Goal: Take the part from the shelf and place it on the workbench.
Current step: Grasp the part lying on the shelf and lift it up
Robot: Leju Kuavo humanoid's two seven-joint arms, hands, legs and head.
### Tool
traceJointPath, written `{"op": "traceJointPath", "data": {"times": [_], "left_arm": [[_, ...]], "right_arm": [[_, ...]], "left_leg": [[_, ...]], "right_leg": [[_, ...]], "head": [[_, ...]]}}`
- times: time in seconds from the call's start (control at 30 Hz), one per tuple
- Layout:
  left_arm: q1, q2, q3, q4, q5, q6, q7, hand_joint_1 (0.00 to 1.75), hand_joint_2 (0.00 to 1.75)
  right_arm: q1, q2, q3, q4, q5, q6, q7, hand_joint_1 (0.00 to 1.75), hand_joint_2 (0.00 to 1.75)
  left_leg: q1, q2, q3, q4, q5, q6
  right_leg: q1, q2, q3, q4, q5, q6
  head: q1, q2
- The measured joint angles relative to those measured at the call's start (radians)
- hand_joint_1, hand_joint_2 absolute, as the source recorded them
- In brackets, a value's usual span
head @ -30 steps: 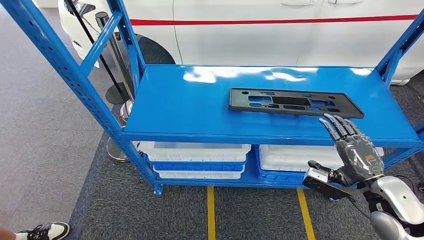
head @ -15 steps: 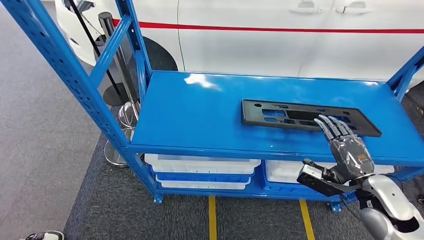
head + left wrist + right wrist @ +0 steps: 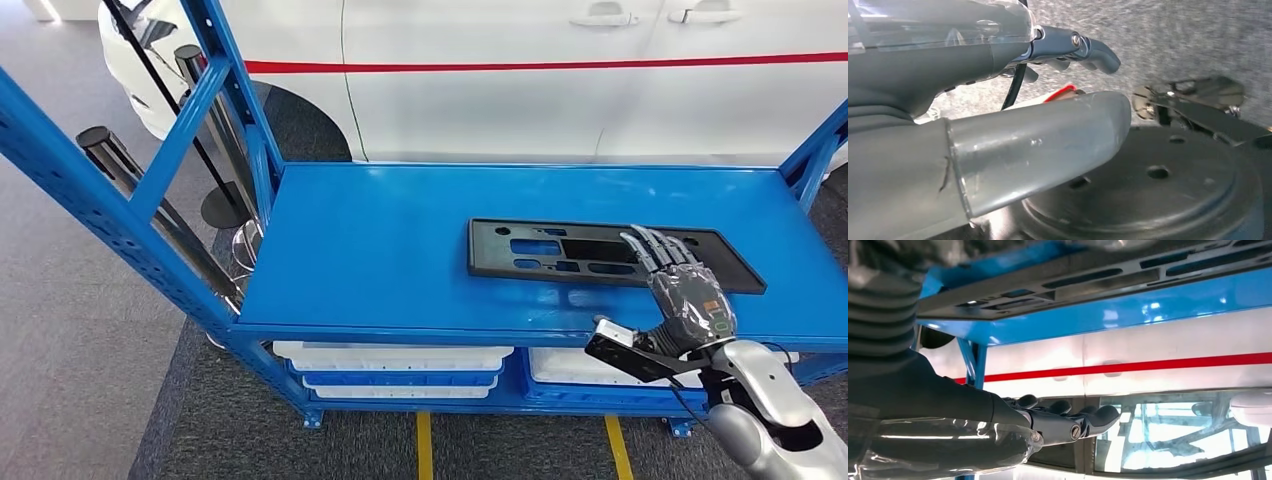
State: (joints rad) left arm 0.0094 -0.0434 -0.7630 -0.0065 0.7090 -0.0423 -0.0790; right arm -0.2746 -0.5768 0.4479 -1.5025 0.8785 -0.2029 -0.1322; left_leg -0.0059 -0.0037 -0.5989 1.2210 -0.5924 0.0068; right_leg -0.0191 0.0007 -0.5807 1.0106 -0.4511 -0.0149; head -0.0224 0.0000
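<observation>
1 black part (image 3: 600, 253) flat on blue shelf (image 3: 380, 250), right hand (image 3: 685, 295) fingers (image 3: 650, 248) spread above, empty

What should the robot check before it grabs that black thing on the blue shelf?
1. Black part lies flat on the blue shelf: ok.
2. Right hand is over the part's near right end: ok.
3. Fingers are apart, holding nothing: ok.
4. Fingers touch the part: cannot tell.
5. Shelf top around the part has nothing in the way: ok.
6. Left hand holds nothing: cannot tell.
</observation>
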Motion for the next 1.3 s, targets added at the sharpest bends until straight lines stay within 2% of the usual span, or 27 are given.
{"op": "traceJointPath", "data": {"times": [0.03,0.07,0.1,0.17,0.2,0.27,0.3,0.37,0.5,0.67,0.77,0.97,1.17,1.2,1.3], "left_arm": [[0.000,0.000,0.000,0.000,0.000,0.000,0.000,0.00,0.00],[0.000,0.000,0.000,0.000,0.000,0.000,0.000,0.00,0.00],[0.001,0.000,0.000,0.000,0.001,0.000,0.000,0.00,0.00],[0.004,0.000,0.000,0.000,0.001,0.000,0.000,0.00,0.00],[0.006,0.000,0.000,0.000,0.001,0.000,0.000,0.00,0.00],[0.009,0.000,0.000,0.001,0.001,0.005,-0.002,0.00,0.00],[0.010,0.000,0.000,0.002,0.001,0.008,-0.004,0.00,0.00],[0.008,-0.001,0.000,0.003,0.002,0.013,-0.007,0.00,0.00],[0.003,-0.003,0.000,0.003,0.004,0.016,-0.009,0.00,0.00],[0.000,-0.004,0.000,0.003,0.007,0.006,-0.013,0.00,0.00],[-0.003,-0.004,0.000,0.003,0.008,0.000,-0.016,0.00,0.00],[-0.004,-0.004,0.000,0.003,0.011,-0.008,-0.021,0.00,0.00],[-0.004,-0.004,0.000,0.003,0.017,-0.013,-0.024,0.00,0.00],[-0.004,-0.004,0.001,0.003,0.020,-0.014,-0.024,0.00,0.00],[-0.004,-0.005,0.002,0.003,0.031,-0.014,-0.023,0.00,0.00]], "right_arm": [[-0.002,0.004,0.002,0.004,0.000,0.003,0.000,0.00,1.75],[-0.003,0.008,0.004,0.007,0.000,0.005,0.000,0.00,1.75],[-0.003,0.012,0.006,0.011,0.000,0.006,0.000,0.00,1.75],[-0.004,0.017,0.007,0.016,0.000,0.007,0.001,0.00,1.75],[-0.004,0.019,0.008,0.018,0.000,0.007,0.001,0.00,1.75],[-0.009,0.024,0.010,0.024,0.000,0.012,0.003,0.00,1.75],[-0.012,0.028,0.012,0.027,0.000,0.016,0.005,0.00,1.75],[-0.018,0.035,0.017,0.033,0.001,0.025,0.010,0.00,1.75],[-0.039,0.048,0.029,0.049,0.019,0.045,0.021,0.00,1.75],[-0.079,0.075,0.060,0.095,0.051,0.051,0.031,0.00,1.75],[-0.107,0.093,0.089,0.137,0.086,0.048,0.042,0.00,1.75],[-0.140,0.131,0.135,0.218,0.116,0.030,0.058,0.00,1.75],[-0.165,0.152,0.160,0.277,0.175,0.011,0.094,0.00,1.75],[-0.170,0.156,0.163,0.292,0.187,0.010,0.104,0.07,1.75],[-0.183,0.165,0.172,0.348,0.210,0.008,0.128,1.37,1.75]], "left_leg": [[0.004,0.000,-0.039,0.049,-0.022,-0.006],[0.008,0.000,-0.067,0.070,-0.030,-0.011],[0.010,0.000,-0.080,0.065,-0.021,-0.014],[0.013,0.000,-0.072,-0.007,0.038,-0.016],[0.014,0.000,-0.058,-0.064,0.087,-0.015],[0.011,0.000,-0.039,-0.156,0.153,-0.007],[0.009,-0.001,-0.036,-0.180,0.172,0.000],[0.008,-0.002,-0.035,-0.187,0.176,0.008],[0.008,-0.005,-0.033,-0.192,0.177,0.012],[0.007,-0.005,-0.031,-0.192,0.169,0.022],[0.006,-0.005,-0.029,-0.192,0.168,0.024],[0.006,-0.005,-0.028,-0.192,0.170,0.026],[0.006,-0.005,-0.024,-0.192,0.170,0.026],[0.006,-0.005,-0.024,-0.192,0.170,0.026],[0.007,-0.005,-0.024,-0.192,0.170,0.026]], "right_leg": [[-0.001,0.000,0.007,0.000,-0.007,0.000],[-0.002,0.001,0.017,0.000,-0.015,0.001],[-0.003,0.001,0.027,0.000,-0.023,0.003],[-0.006,0.002,0.048,0.000,-0.038,0.008],[-0.007,0.003,0.056,0.000,-0.045,0.011],[-0.006,0.005,0.069,0.006,-0.060,0.023],[-0.005,0.006,0.070,0.008,-0.067,0.030],[-0.003,0.007,0.071,0.012,-0.073,0.038],[-0.004,0.005,0.076,0.004,-0.067,0.035],[-0.004,0.003,0.091,-0.021,-0.079,0.033],[-0.004,0.002,0.093,-0.022,-0.077,0.037],[-0.004,0.002,0.093,-0.022,-0.075,0.051],[-0.003,0.002,0.093,-0.019,-0.075,0.052],[-0.003,0.002,0.093,-0.019,-0.076,0.052],[-0.003,0.002,0.093,-0.017,-0.076,0.052]], "head": [[-0.001,0.000],[0.000,0.000],[-0.001,0.000],[-0.001,0.000],[-0.001,0.000],[0.000,0.000],[0.001,0.000],[0.000,0.000],[0.000,0.000],[0.001,0.000],[0.001,0.000],[0.000,0.000],[0.000,0.000],[0.000,0.000],[0.000,0.000]]}}
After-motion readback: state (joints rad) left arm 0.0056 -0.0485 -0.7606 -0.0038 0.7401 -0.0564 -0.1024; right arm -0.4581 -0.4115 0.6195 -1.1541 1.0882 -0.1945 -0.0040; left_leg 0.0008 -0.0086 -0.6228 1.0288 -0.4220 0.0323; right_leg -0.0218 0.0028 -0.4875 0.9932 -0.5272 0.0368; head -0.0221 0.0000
